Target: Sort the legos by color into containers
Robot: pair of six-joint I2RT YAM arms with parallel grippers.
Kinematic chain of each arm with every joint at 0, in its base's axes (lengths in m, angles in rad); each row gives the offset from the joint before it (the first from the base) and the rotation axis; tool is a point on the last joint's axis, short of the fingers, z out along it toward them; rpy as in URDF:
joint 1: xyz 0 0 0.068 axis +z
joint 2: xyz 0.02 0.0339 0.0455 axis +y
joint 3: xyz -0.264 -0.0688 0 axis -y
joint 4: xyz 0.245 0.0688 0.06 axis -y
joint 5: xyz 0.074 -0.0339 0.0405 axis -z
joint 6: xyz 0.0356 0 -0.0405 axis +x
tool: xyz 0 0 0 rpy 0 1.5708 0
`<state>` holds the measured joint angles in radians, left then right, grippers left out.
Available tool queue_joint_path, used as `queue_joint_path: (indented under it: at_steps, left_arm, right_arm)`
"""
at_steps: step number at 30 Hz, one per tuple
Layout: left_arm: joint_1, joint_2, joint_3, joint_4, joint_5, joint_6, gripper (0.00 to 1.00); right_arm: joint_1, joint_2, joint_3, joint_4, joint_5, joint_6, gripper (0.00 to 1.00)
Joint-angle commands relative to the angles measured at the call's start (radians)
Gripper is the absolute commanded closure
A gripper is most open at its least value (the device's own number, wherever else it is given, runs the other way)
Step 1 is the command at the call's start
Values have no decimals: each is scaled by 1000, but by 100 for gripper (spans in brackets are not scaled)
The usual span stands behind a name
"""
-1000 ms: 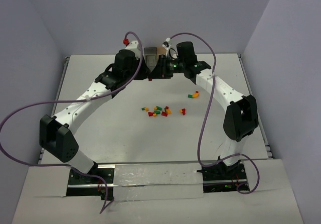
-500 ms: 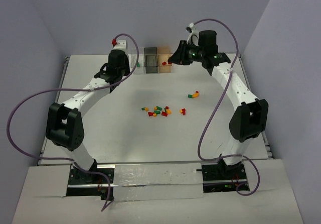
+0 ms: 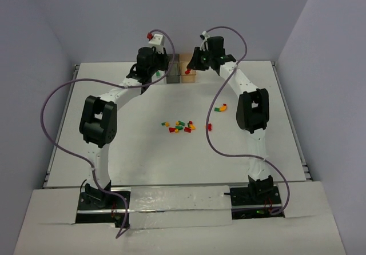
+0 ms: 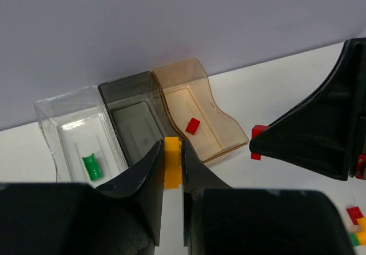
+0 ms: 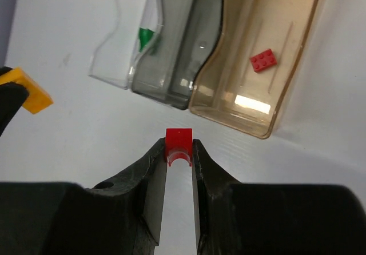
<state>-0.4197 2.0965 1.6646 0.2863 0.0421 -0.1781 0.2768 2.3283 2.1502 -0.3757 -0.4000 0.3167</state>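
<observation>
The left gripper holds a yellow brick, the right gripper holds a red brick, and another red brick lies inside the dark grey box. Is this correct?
Not quite. The other red brick lies inside the orange-tinted box, not the dark grey box; the right wrist view shows it. The rest is right: the left gripper holds a yellow brick, the right gripper a red brick.
</observation>
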Motion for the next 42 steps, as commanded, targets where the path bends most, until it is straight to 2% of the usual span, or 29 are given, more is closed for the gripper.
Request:
queue_joint_path:
  at_steps: [1,12,17,19,20,21,22,24,26,28,32,37,42]
  left_arm:
    - [2,76,66,162,45,9,100]
    - [20,281,258,180,72,-35,100]
    - [31,328,299,182,68,-48,100]
    - [35,341,318,172,74,-56,98]
    - [36,346,323,169,78,-60,97]
    - [36,349,328,165,78,-61,93]
    - [38,352,335,162,79,-63,84]
    - [38,353,339,159,77,-68,71]
    - [41,352,343,153,73,-72,55]
    - [42,345,346,141,73,-75,49]
    - [45,320,351,124,82,-72,44]
    - [51,252,333,84,92,-72,43]
    - [68,77,239,-37,217,-14,41]
  right_arm:
    - [-5,25,72,116,46,16,97]
    - [-5,141,123,252,112,69,92]
    - [0,173,128,288,149,84,83]
    - [4,183,138,295,152,83,75]
    - [6,187,143,295,155,80,69]
    - [9,188,143,296,159,76,67]
    - [12,190,145,298,165,73,56]
    - [17,190,145,301,167,68,44]
    - [18,183,146,306,171,70,37]
    - [18,175,148,305,169,70,31]
    - [21,138,144,299,153,71,28]
    - [22,38,114,274,120,69,25]
    - [8,-130,45,182,67,-21,22]
